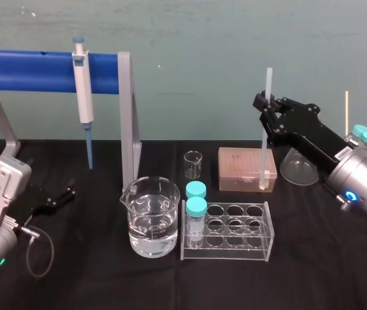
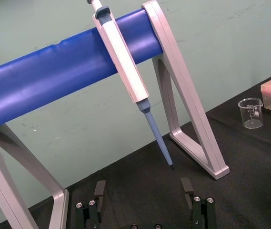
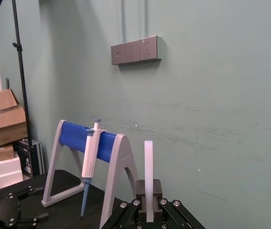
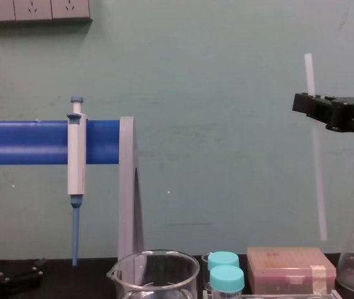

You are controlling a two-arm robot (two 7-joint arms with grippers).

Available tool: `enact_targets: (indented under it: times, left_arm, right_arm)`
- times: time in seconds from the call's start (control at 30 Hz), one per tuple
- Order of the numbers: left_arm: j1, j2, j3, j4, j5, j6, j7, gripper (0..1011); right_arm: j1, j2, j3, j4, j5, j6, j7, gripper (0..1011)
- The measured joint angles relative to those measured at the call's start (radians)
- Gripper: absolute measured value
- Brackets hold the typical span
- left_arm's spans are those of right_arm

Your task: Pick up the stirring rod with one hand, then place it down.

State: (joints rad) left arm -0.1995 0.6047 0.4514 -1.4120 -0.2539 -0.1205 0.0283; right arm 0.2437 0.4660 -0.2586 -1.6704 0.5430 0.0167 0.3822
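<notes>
While the right tool (image 1: 267, 104) clamps the stirring rod (image 1: 264, 145), left tool (image 2: 143, 188) apart, the beaker (image 1: 169, 201) holds liquid.

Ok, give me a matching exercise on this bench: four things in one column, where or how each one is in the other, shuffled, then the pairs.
1. stirring rod
2. pipette
3. capped vials
4. left hand

A. standing in the clear rack
B. held upright in the right hand
C. open and idle, low at the left of the table
D. hanging from the blue bar

Pairs: 1-B, 2-D, 3-A, 4-C
</notes>
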Motion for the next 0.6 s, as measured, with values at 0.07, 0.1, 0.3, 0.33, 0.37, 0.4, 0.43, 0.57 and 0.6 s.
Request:
enact_targets:
  times: [0.07, 0.1, 0.3, 0.33, 0.37, 0.4, 0.43, 0.57, 0.6]
  left_arm:
    - [0.000, 0.000, 0.000, 0.000, 0.000, 0.000, 0.000, 1000]
    - [0.000, 0.000, 0.000, 0.000, 0.000, 0.000, 0.000, 1000]
    - [0.000, 0.000, 0.000, 0.000, 0.000, 0.000, 0.000, 1000]
    - [0.000, 0.000, 0.000, 0.000, 0.000, 0.000, 0.000, 1000]
    - [0.000, 0.000, 0.000, 0.000, 0.000, 0.000, 0.000, 1000]
    - [0.000, 0.000, 0.000, 0.000, 0.000, 0.000, 0.000, 1000]
    - [0.000, 0.000, 0.000, 0.000, 0.000, 0.000, 0.000, 1000]
    - [0.000, 0.000, 0.000, 0.000, 0.000, 0.000, 0.000, 1000]
    - [0.000, 0.000, 0.000, 0.000, 0.000, 0.000, 0.000, 1000]
  right_arm:
    - [-0.003, 0.001, 0.003, -0.002, 0.002, 0.000, -0.001, 75]
    - [-0.005, 0.001, 0.005, -0.003, 0.003, 0.000, -0.001, 74]
    - [-0.009, 0.001, 0.008, -0.004, 0.005, -0.005, -0.001, 74]
    - [-0.009, 0.000, 0.008, -0.004, 0.005, -0.005, -0.001, 74]
    - [-0.009, 0.000, 0.009, -0.004, 0.006, -0.006, 0.000, 74]
    - [-0.009, 0.000, 0.009, -0.004, 0.006, -0.007, 0.001, 74]
    - [-0.009, 0.000, 0.009, -0.004, 0.006, -0.007, 0.002, 74]
    - [-0.009, 0.001, 0.009, -0.002, 0.007, -0.009, 0.005, 75]
    - [-0.008, 0.001, 0.009, 0.000, 0.007, -0.010, 0.007, 74]
